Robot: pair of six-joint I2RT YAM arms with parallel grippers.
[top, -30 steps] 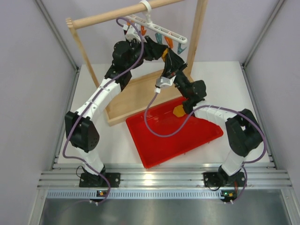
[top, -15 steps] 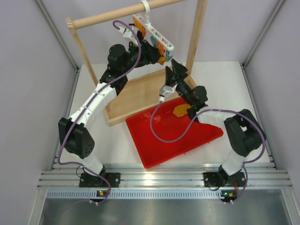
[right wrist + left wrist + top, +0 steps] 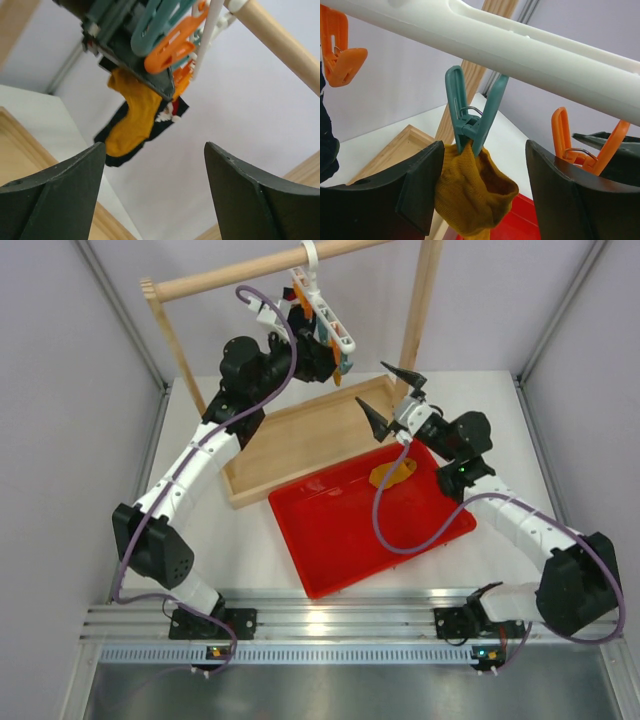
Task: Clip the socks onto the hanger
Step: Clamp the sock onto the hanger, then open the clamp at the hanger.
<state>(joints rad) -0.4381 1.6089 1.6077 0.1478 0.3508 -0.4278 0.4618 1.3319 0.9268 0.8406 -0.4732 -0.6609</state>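
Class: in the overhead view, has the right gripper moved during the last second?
Yes. The right gripper has drawn back from the wooden rail toward the red tray, now open.

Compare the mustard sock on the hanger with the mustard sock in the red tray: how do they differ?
The clipped sock is pinched by a teal clip under the white hanger; the other sock is in no clip. The clipped sock hangs downward in the air; the other sock lies flat in the red tray. Both are mustard-orange.
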